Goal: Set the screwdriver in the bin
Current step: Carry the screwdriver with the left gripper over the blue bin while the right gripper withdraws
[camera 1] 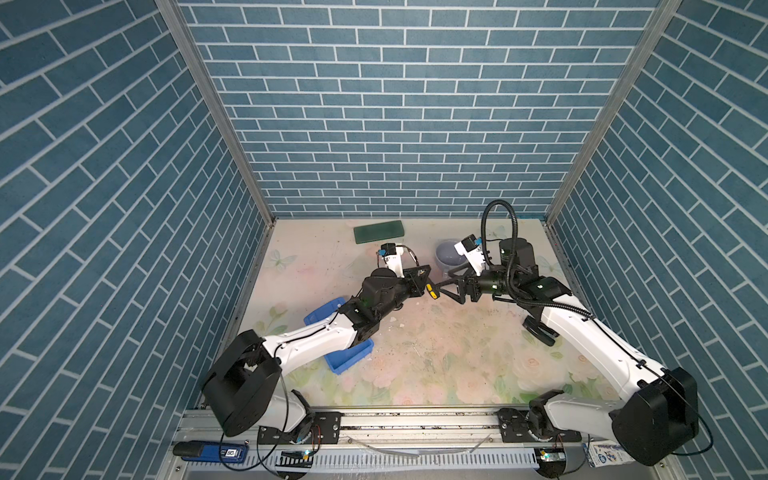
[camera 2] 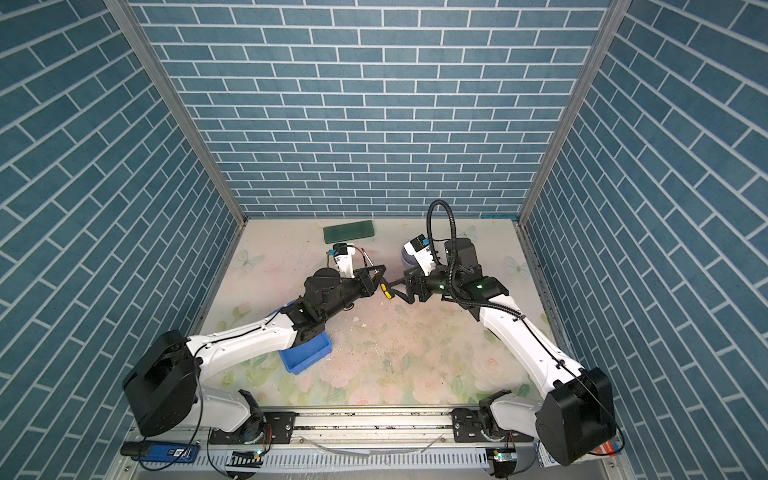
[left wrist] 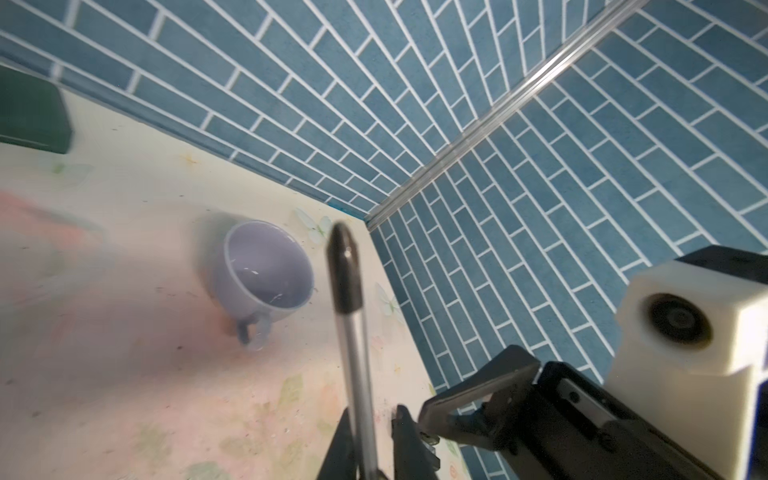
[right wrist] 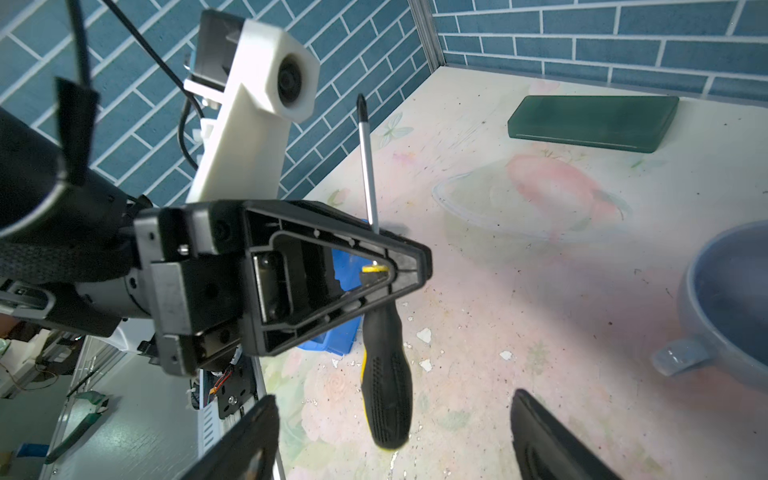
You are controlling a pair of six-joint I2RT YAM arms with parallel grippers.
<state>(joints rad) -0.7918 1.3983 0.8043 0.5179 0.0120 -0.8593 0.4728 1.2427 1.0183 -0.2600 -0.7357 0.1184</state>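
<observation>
Black-and-yellow, the screwdriver (right wrist: 386, 374) hangs in the air just off the centre of the bench (camera 1: 436, 353) toward 1 o'clock, well apart from the bin (camera 1: 340, 365) at 8 o'clock. The left end effector (right wrist: 399, 270) is pressed together on the shaft right at the handle, the shaft tilting up toward 12 o'clock. The right end effector (camera 1: 442, 289) stands spread, its fingers on either side of the handle's yellow end, not touching it. Between the two arms the floral surface lies open from the centre to 6 o'clock. The left forearm crosses above the blue bin and hides most of it; the corner that shows is bare blue. A lavender mug (left wrist: 266, 270) sits upright at 1 o'clock, with only glaze inside. A dark green block (camera 1: 378, 230) lies flat at 12 o'clock by the back wall. Blue brick-pattern walls (camera 1: 395, 124) close three sides
</observation>
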